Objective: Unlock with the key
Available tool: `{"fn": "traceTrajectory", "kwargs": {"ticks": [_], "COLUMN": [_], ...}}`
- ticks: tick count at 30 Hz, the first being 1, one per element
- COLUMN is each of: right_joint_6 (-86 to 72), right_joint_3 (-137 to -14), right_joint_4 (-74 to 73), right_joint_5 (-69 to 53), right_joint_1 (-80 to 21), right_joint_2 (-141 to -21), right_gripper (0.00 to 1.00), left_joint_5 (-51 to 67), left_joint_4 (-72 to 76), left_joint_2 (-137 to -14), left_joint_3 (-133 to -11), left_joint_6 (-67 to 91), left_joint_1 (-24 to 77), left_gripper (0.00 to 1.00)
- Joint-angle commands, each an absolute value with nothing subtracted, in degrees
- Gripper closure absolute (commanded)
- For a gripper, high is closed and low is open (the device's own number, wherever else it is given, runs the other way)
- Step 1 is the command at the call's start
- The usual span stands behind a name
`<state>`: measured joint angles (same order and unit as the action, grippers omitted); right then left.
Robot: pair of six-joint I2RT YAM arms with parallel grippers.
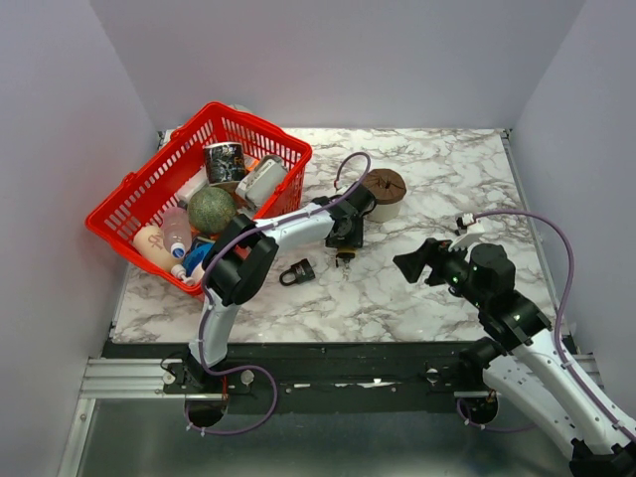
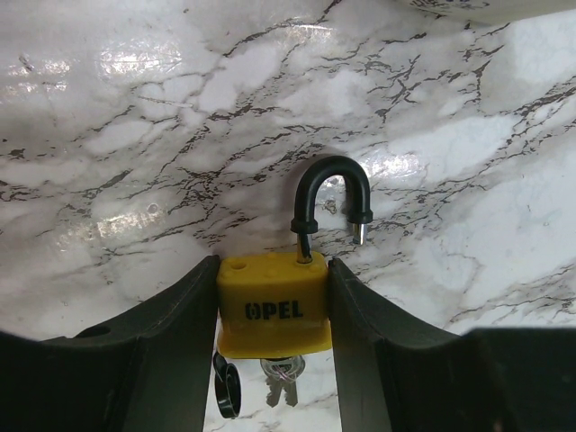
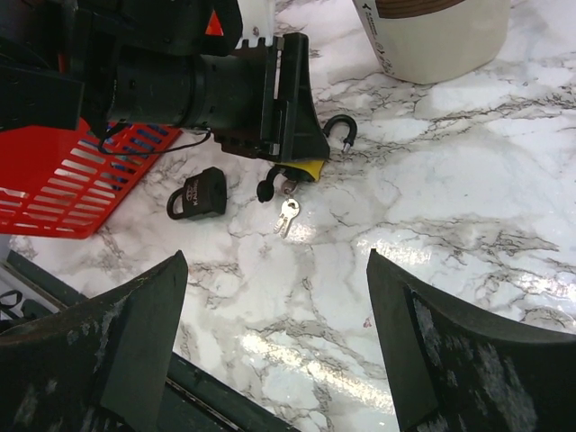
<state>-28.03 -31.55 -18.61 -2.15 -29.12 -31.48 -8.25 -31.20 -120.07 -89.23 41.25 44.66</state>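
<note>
My left gripper (image 2: 274,270) is opening around the yellow padlock (image 2: 270,306) marked OPEL, just above the marble. Its black shackle (image 2: 328,189) is sprung open, with one leg free of the body. The keyhole's black cap (image 2: 227,387) and small silvery keys on a ring (image 2: 281,382) hang under the body; whether a blade is in the keyhole is hidden. From above the padlock (image 1: 345,257) shows below the left gripper (image 1: 345,238). My right gripper (image 3: 274,342) is open and empty, to the right of the padlock (image 3: 310,168) and the keys (image 3: 288,211).
A black padlock (image 1: 298,271) lies shut on the table left of the yellow one. A red basket (image 1: 129,194) with several items stands at the back left. A white cup with a brown top (image 1: 385,192) stands just behind the left gripper.
</note>
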Motion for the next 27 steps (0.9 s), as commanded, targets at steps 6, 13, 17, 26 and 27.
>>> {"fn": "traceTrajectory", "kwargs": {"ticks": [6,13,17,26,27], "right_joint_6": [-26.4,-25.5,-24.2,-23.5,-23.1], "right_joint_3": [-30.5,-30.4,-29.5,-28.5,-28.5], "right_joint_4": [-19.1,-19.0,-17.6,-14.9,-14.7], "right_joint_5": [-0.5,-2.0,-3.2,-5.4,-5.9], "right_joint_1": [-28.9,-28.9,-28.9,-28.9,-28.9], "right_joint_2": [-31.1,-30.3,-28.7,-28.1,-28.6], "right_gripper": [0.11,0.11,0.11,0.16,0.20], "left_joint_5": [-13.7,-18.5,-21.5,-25.1,-24.6], "left_joint_4": [-28.7,-27.8,-23.2,-19.7,-20.1], "left_joint_2": [-118.3,-112.7,-106.4,-91.4,-89.4], "left_joint_3": [-88.5,-87.8,-83.2,-69.3,-68.0], "left_joint_6": [38.5,34.3,32.4,32.1,32.9], "left_joint_1": [44.2,45.3,48.0,54.4,54.8], "left_gripper": [0.10,0.01,0.01,0.01,0.01]}}
